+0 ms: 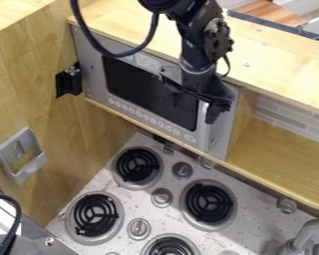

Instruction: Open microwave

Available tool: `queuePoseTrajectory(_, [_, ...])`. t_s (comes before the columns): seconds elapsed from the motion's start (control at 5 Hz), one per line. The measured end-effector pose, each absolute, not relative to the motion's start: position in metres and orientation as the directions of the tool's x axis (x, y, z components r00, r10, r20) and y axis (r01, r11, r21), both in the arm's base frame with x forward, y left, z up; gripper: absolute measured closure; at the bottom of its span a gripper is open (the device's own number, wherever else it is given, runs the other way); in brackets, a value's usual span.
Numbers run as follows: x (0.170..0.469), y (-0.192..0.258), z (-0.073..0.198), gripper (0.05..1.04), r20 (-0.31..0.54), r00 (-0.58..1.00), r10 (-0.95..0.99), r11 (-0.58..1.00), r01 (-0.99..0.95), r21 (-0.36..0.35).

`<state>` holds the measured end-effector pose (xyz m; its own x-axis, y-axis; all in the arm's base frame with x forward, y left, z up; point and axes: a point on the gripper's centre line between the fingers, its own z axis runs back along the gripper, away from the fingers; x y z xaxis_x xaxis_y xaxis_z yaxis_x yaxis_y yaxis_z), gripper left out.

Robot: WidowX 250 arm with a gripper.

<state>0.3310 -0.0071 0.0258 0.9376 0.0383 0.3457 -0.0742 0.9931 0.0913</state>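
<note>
1. 1 microwave [145,92], upper center; 1 gripper [215,105] at its right end.
2. 4 burners [209,202], lower half, one cut off by bottom edge.
3. microwave handle [203,123] just lower left of jaws; apart or together, can't tell.

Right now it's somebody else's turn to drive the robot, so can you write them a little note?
End effector: hanging at the microwave's right side, by the handle. I can't tell if it has hold.
Microwave: under the wooden counter, above the stove.
Done: the end effector is at the handle's side.
Left: the door looks closed and needs opening.
</note>
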Motion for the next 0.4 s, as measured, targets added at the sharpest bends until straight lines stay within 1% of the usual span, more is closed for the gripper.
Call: queuePoseTrajectory(0.4, [0.3384, -0.0192, 0.0161, 0.083, 0.325, 0.946, 0.010, 0.996, -0.038, 0.080])
